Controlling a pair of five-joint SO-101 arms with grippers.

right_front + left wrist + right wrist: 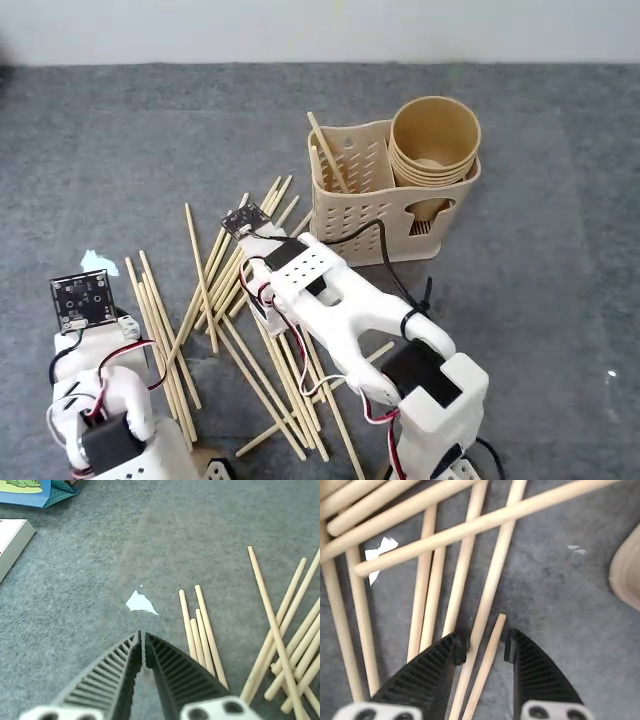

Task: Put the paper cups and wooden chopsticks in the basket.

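While the right arm's black gripper point(482, 645) stands spread astride two pale wooden chopsticks point(487, 655) near the table's middle, the left arm's black gripper point(142, 639) hangs pressed together on nothing, by the near left corner. More chopsticks lie scattered over the grey felt-covered table point(120, 130). Toward the far edge, the beige perforated plastic basket point(365, 215) holds stacked tan paper cups point(435, 130) and two upright chopsticks point(326, 150).

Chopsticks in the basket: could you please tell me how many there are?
2: two chopsticks lean in the basket, in the compartment beside the cups; others may be hidden.
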